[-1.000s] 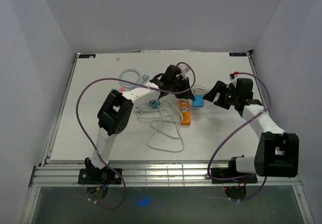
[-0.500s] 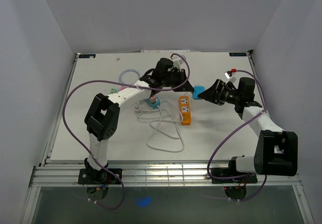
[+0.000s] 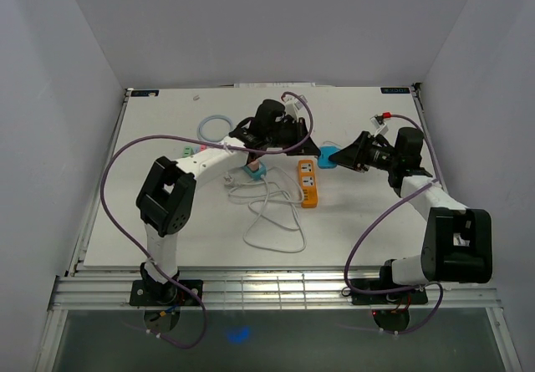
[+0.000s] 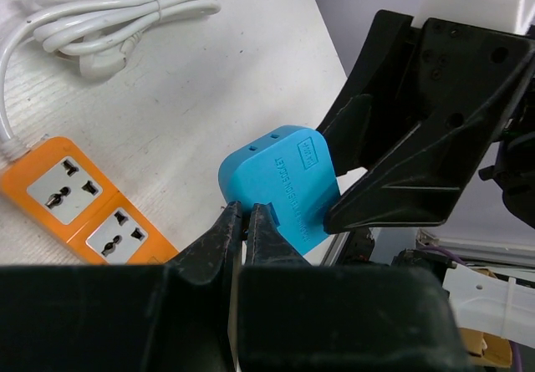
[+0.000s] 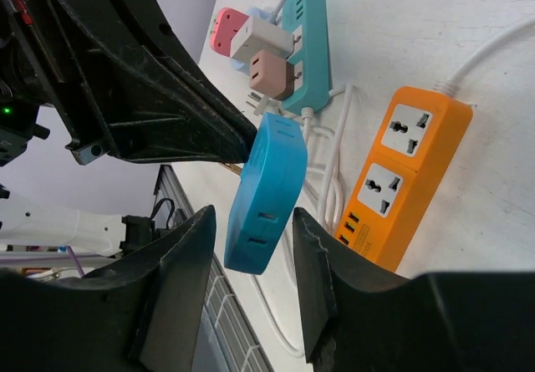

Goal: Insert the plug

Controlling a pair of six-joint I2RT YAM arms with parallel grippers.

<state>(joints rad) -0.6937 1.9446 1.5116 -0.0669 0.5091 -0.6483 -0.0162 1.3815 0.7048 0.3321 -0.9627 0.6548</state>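
I see the blue plug held up off the table, between the two arms and above the far end of the orange power strip. My left gripper has its fingers drawn almost together, pinching the plug at its near lower edge. My right gripper is partly open and straddles the plug's other end, one finger on each broad face. The right wrist view shows a sliver of gap on both sides, so I can't confirm contact there. The strip's sockets face up, unoccupied. A teal power strip with several adapters plugged in lies just beyond, beside a loose white cable.
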